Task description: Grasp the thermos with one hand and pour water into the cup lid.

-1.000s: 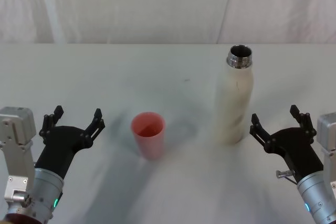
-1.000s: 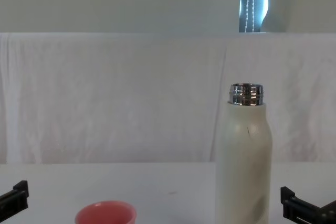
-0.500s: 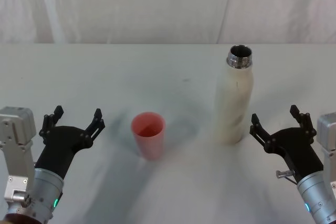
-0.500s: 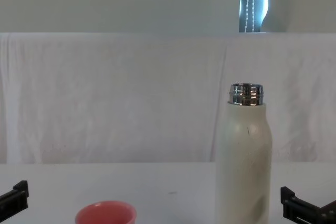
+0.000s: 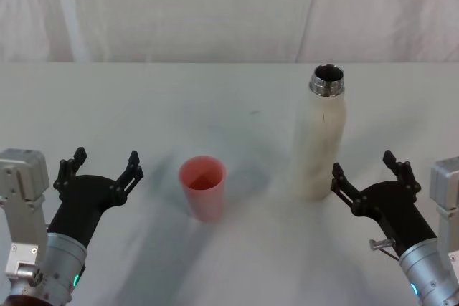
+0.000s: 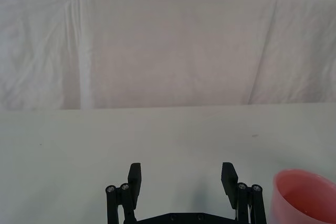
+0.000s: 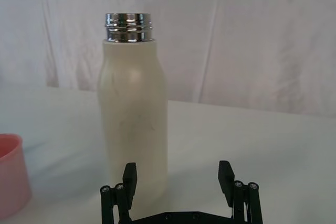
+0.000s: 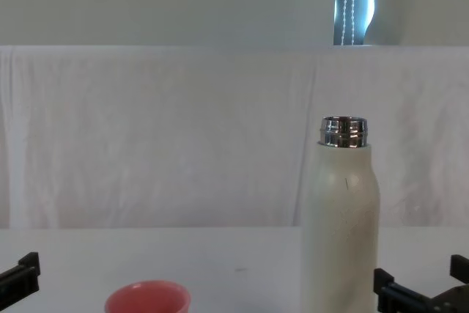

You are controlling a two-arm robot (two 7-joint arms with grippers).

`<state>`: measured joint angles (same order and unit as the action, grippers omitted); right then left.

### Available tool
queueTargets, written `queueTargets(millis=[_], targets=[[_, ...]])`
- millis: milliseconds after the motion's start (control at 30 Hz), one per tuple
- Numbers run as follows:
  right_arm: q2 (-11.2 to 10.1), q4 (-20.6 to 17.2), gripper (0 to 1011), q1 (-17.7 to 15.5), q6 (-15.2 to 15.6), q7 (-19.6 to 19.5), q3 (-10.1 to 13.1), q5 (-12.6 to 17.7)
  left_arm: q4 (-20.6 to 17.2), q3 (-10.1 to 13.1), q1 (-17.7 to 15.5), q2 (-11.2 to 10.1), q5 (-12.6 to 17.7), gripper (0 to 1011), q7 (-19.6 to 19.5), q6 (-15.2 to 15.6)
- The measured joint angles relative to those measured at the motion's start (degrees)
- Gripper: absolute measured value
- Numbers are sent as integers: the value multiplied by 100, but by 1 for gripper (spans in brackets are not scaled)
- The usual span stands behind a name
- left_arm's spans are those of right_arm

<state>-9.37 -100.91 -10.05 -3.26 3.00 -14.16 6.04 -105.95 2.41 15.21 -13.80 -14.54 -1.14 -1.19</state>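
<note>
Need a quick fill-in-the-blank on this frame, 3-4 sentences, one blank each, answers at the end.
1. The thermos stands upright with its steel neck ____, no cap on it.
2. The cup lid sits on the table to the thermos's ____ in the head view.
3. The gripper nearer the thermos is the ____ gripper, fingers spread.
4. The left gripper holds ____.

Answers: open; left; right; nothing

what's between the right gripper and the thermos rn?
Nothing. In the head view, the open right gripper's left fingertip is right at the edge of the upright thermos; the gripper isn't holding it.
</note>
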Motion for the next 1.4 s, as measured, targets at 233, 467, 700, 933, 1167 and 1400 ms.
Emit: queueTargets(millis=[233, 467, 700, 933, 1167, 1400], targets=[[104, 65, 1000, 58, -31, 230, -34, -67, 0, 0, 0, -1, 0, 1001, 0, 0], [203, 108, 1000, 140, -58, 404, -80, -142, 0, 0, 0, 0, 0, 1001, 0, 0], [292, 177, 1000, 255, -66, 502, -101, -178, 0, 0, 0, 0, 0, 1001, 0, 0], [359, 277, 1000, 393, -56, 559, -148, -213, 0, 0, 0, 0, 0, 1001, 0, 0], [420, 380, 1000, 519, -53, 578, -177, -233, 0, 0, 0, -1, 0, 1001, 0, 0], [466, 509, 1000, 653, -55, 579, -176, -240, 0, 0, 0, -1, 0, 1001, 0, 0]])
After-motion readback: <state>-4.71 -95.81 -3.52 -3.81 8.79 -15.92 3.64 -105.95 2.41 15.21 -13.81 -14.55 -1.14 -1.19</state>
